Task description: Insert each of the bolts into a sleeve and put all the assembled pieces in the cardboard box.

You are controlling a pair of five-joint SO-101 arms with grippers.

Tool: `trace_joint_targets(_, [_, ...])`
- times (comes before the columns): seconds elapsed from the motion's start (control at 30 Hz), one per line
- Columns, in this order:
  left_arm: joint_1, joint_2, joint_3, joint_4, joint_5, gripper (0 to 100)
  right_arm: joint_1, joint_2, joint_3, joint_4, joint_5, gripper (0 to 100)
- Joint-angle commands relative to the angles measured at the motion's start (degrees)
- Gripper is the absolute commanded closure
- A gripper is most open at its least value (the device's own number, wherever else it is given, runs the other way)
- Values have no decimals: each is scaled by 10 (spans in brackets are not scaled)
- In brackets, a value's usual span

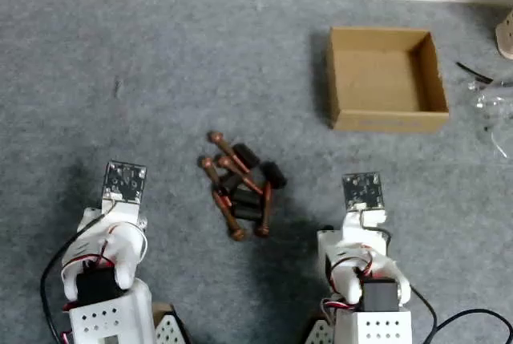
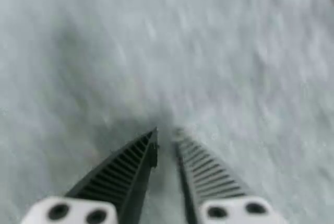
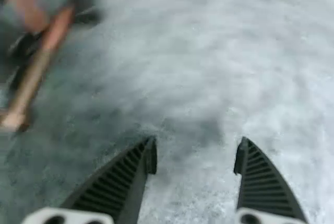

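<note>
A heap of copper-coloured bolts (image 1: 225, 192) and black sleeves (image 1: 250, 196) lies tangled on the grey carpet at the table's middle. The open cardboard box (image 1: 385, 79) stands at the back right and looks empty. My left arm (image 1: 108, 248) sits at the front left, its gripper (image 2: 166, 139) partly open over bare carpet with nothing held. My right arm (image 1: 362, 257) sits at the front right of the heap. Its gripper (image 3: 196, 146) is open just above the carpet, with a bolt (image 3: 36, 67) and a dark sleeve (image 3: 82, 0) off to one side of it.
Clear plastic pieces and a black cable (image 1: 486, 94) lie at the right edge beside the box, with a tan object (image 1: 505, 35) behind them. A black cable (image 1: 473, 316) trails from the right arm's base. Bare carpet (image 1: 120, 63) spreads across the back left.
</note>
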Motion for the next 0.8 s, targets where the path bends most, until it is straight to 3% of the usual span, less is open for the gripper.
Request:
trace_joint_targets(0.0, [-6,-3,12,-17,-5,891,9,-6,65,-21,-7,764])
trace_joint_targets(0.23, [-6,-3,-24,-60,-6,888,9,-6,65,-21,-7,764])
trace_joint_targets(0.47, [-1,26,-268,-43,4,888,9,-6,65,-25,-7,764])
trace_joint_targets(0.77, [93,414,-458,-42,18,887,9,-6,65,-29,-7,764])
